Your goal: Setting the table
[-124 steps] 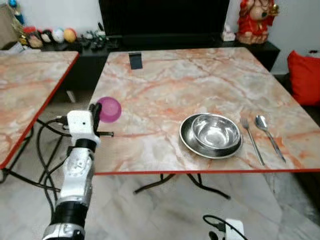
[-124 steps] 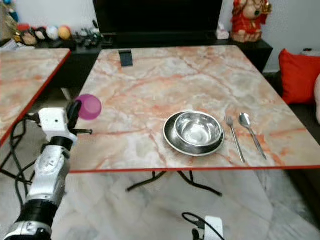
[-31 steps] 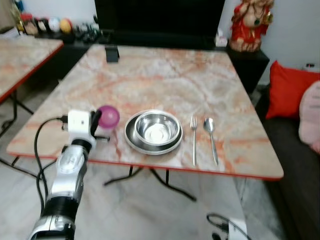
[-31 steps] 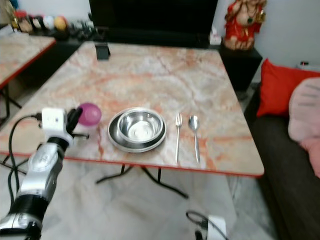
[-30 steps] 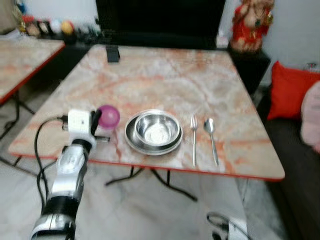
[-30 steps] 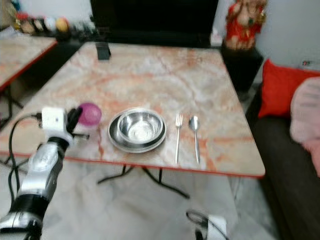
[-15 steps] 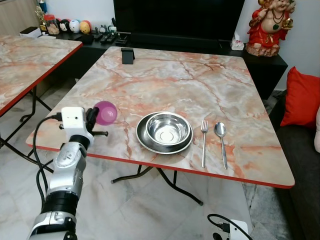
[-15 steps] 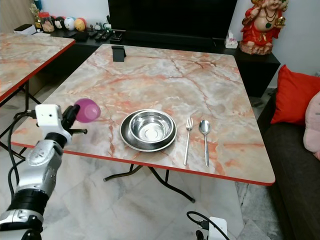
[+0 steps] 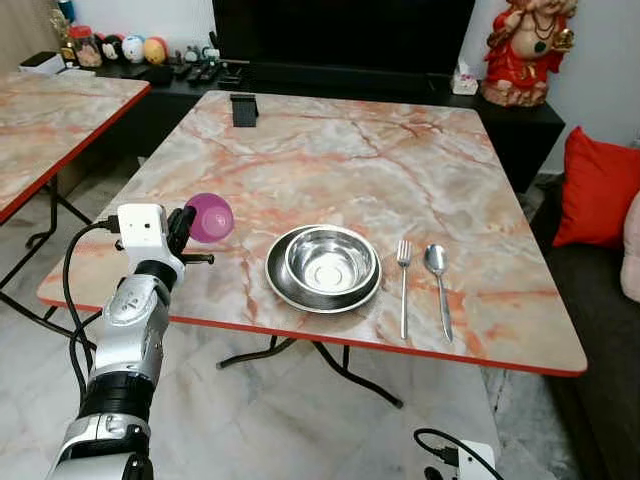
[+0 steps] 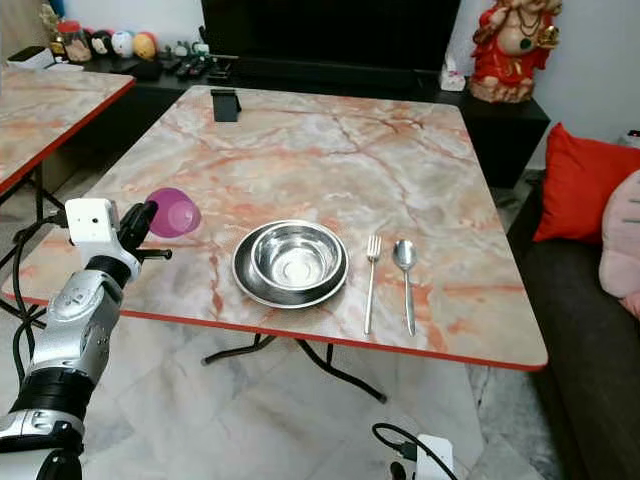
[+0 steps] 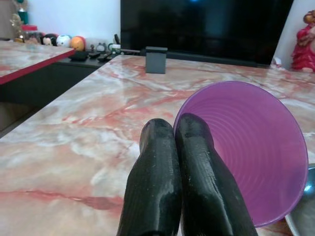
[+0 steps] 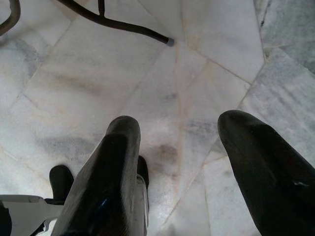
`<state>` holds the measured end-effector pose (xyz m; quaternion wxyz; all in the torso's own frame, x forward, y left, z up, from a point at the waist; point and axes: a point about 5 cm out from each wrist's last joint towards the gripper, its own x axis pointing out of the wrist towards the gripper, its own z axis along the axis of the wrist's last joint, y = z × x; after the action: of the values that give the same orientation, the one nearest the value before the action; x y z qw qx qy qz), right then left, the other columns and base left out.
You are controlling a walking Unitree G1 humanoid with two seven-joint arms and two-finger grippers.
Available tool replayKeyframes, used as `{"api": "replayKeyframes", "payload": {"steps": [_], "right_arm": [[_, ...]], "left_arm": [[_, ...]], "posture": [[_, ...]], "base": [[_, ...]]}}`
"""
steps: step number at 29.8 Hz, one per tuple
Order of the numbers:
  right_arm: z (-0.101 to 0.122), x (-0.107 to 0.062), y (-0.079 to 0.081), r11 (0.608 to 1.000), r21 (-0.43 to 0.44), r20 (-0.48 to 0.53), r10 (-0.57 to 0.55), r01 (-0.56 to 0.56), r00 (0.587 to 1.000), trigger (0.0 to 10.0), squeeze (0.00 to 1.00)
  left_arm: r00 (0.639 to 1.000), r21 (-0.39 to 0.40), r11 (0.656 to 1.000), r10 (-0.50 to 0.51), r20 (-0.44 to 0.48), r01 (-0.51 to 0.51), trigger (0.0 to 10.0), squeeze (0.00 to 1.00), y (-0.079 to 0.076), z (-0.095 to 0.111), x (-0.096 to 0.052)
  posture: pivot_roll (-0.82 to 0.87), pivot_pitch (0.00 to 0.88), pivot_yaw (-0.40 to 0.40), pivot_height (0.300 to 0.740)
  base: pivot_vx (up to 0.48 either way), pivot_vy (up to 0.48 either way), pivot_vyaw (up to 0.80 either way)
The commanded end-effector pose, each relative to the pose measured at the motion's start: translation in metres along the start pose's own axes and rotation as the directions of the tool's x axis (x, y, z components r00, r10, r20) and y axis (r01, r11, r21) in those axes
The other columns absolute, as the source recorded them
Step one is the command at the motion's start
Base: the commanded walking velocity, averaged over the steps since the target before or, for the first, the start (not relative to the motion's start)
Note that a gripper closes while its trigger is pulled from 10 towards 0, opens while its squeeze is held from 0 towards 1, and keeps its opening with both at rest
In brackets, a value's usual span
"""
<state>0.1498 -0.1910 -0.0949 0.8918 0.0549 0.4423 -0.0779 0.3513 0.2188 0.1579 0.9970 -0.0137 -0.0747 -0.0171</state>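
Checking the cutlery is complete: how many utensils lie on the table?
2: a fork just right of the steel bowl and plate, and a spoon right of the fork. None seems hidden.

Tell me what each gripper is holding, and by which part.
The left gripper is shut on the rim of the purple cup, above the table. The right gripper is open, holding nothing.

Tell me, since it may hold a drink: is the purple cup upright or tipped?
Tipped: the purple cup lies sideways in the left gripper, its empty mouth facing the wrist camera.
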Motion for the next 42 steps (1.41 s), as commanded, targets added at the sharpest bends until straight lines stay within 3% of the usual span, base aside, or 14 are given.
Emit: {"api": "replayKeyframes", "payload": {"steps": [1,33,42], "right_arm": [[0.000,0.000,0.000,1.000,0.009,0.003,-0.008,0.008,1.000,10.0,0.00],[-0.003,-0.001,0.000,1.000,0.019,-0.005,-0.009,0.009,1.000,10.0,0.00],[-0.001,0.000,-0.001,1.000,0.013,-0.001,-0.009,0.009,1.000,10.0,0.00]], "left_arm": [[1.000,-0.004,1.000,-0.008,0.008,0.008,10.0,0.00,-0.001,0.005,0.003],[0.999,-0.027,0.998,-0.048,0.018,0.049,10.0,0.00,-0.011,0.007,0.005],[0.997,-0.087,0.995,-0.041,0.060,0.046,10.0,0.00,-0.008,0.027,0.012]], "posture": [[-0.01,0.000,-0.048,0.731],[-0.01,0.000,-0.045,0.731],[0.00,0.000,-0.054,0.731]], "base": [[0.000,0.000,0.00],[0.198,0.000,-0.11],[0.000,0.000,-0.17]]}}
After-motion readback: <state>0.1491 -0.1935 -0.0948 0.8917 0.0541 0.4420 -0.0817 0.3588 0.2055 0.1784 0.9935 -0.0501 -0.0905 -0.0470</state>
